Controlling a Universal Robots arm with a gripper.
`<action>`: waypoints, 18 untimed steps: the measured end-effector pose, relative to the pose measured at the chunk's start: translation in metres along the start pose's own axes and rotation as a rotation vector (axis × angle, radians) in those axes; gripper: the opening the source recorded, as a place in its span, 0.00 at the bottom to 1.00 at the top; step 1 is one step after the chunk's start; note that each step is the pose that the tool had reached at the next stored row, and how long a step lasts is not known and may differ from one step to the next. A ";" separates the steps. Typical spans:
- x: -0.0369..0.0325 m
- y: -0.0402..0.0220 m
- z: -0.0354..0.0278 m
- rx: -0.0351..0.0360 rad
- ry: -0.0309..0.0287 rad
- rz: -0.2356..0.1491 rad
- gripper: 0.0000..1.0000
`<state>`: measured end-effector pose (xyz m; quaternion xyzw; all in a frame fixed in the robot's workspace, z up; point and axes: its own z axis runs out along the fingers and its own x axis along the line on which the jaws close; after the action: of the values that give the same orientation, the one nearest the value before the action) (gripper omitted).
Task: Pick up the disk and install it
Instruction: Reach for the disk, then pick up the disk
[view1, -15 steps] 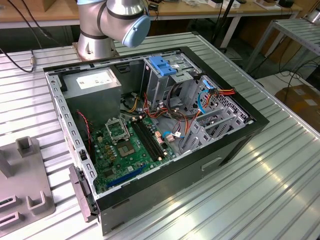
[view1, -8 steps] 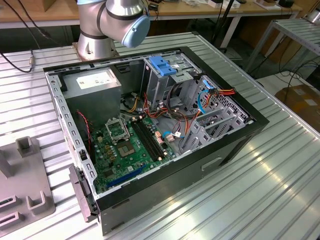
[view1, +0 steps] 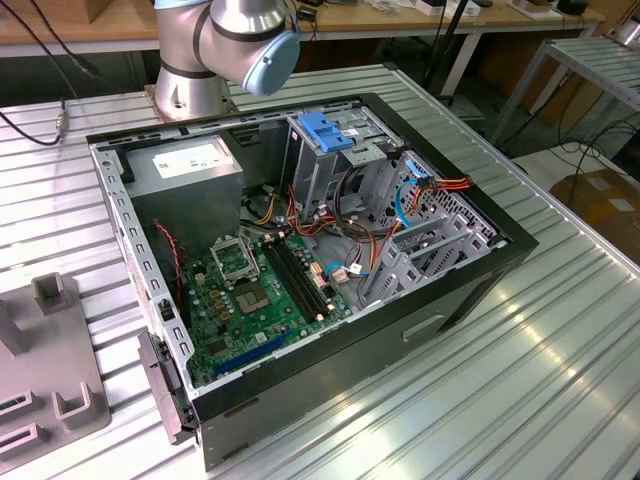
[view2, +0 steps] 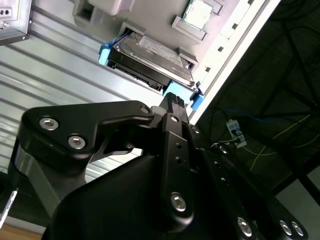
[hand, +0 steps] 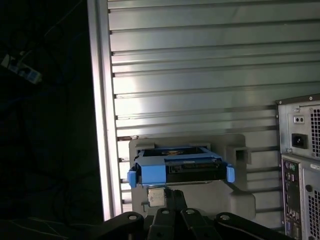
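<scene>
Ribbed metal table, carrying an open computer case at its middle. A grey holder stands close to one table edge, beside the case's rear, and the disk stands on edge in it, blue side rails at either end. Gripper, in the second wrist view, hangs just short of the disk's near end, jaws closed together and holding nothing. Handling note: the pick likely calls for jaws opened wider than the disk, centred between the rails and square to the casing, then a straight lift clear of the holder's walls.
</scene>
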<state>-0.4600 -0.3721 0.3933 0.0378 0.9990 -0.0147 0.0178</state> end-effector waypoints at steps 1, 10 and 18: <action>0.0015 -0.0001 0.0000 -0.0001 -0.0001 0.000 0.10; 0.0044 -0.0004 -0.0001 -0.0001 -0.0001 0.000 0.10; 0.0054 -0.0004 -0.0001 -0.0005 -0.0001 0.000 0.10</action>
<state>-0.4654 -0.3721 0.3933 0.0379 0.9990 -0.0145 0.0179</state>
